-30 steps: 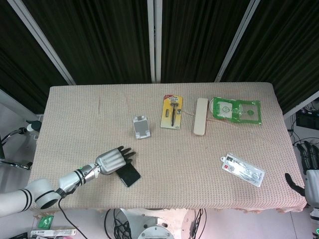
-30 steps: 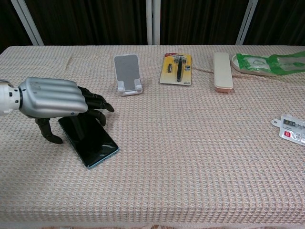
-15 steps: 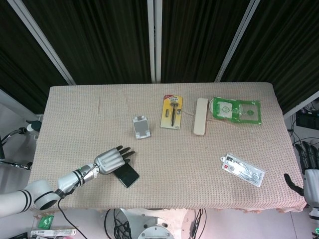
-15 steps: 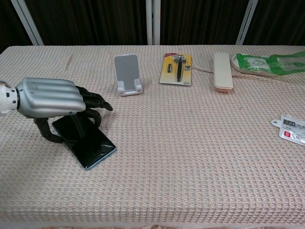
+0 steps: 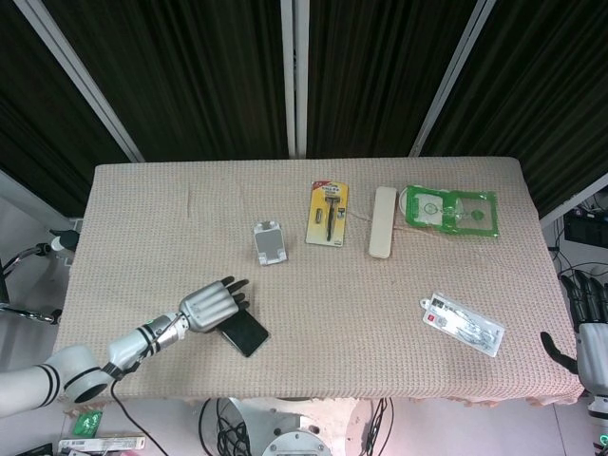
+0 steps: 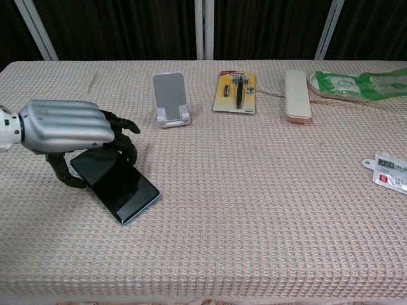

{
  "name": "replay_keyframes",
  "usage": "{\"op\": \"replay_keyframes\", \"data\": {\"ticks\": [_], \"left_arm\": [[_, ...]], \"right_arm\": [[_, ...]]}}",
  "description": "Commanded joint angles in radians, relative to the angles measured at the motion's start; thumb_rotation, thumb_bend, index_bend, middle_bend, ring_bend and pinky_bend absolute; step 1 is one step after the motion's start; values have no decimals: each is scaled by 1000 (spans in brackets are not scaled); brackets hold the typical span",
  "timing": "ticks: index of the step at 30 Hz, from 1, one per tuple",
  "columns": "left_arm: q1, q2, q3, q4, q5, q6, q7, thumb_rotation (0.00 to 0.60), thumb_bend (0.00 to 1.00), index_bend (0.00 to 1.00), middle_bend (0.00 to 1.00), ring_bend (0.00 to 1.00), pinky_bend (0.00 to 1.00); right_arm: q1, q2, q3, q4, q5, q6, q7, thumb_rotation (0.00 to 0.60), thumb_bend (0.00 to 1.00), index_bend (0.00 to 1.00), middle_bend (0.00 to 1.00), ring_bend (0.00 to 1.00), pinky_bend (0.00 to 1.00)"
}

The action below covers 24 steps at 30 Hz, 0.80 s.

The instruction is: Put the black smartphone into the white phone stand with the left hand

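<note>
Left hand arched over the black smartphone on the tabletop.

The black smartphone (image 6: 114, 185) is seen lying flat on the woven tabletop (image 6: 267, 190), its far end covered by the left hand (image 6: 67, 127), whose fingers (image 6: 121, 130) are curled down around the phone's edges. Whether it is actually gripped cannot be told. The white phone stand (image 6: 170, 98) is set well apart, empty. The right hand (image 5: 587, 323) is held off the table edge, its fingers apart.

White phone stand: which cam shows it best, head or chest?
Chest view. The white phone stand is seen from the front there, with its upright back plate and the lip at its base both plain, and nothing in it. In the head view the stand is small and seen from above, so its lip barely reads.
</note>
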Motion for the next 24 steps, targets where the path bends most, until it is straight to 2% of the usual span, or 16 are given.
{"op": "replay_keyframes", "data": {"ticks": [1, 5, 13, 19, 24], "left_arm": [[7, -6, -2, 7, 11, 28, -8, 600, 347, 583, 400, 187, 285], [14, -14, 0, 20, 26, 61, -19, 600, 347, 596, 471, 366, 394], [22, -19, 1, 32, 31, 90, -31, 600, 347, 602, 611, 512, 487], [26, 10, -7, 17, 36, 119, -26, 600, 347, 608, 625, 525, 499], [13, 78, -46, -3, 46, 153, 73, 600, 347, 608, 625, 525, 499]], "right_arm": [[0, -1, 0, 2, 0, 0, 1, 600, 176, 0, 0, 0, 0], [0, -1, -1, 3, -1, -1, 3, 600, 176, 0, 0, 0, 0], [-1, -5, -1, 10, 0, -2, 7, 600, 176, 0, 0, 0, 0], [-2, -3, 0, 10, 1, 1, 9, 600, 176, 0, 0, 0, 0], [-3, 0, 4, 7, 3, 5, 9, 600, 176, 0, 0, 0, 0]]}}
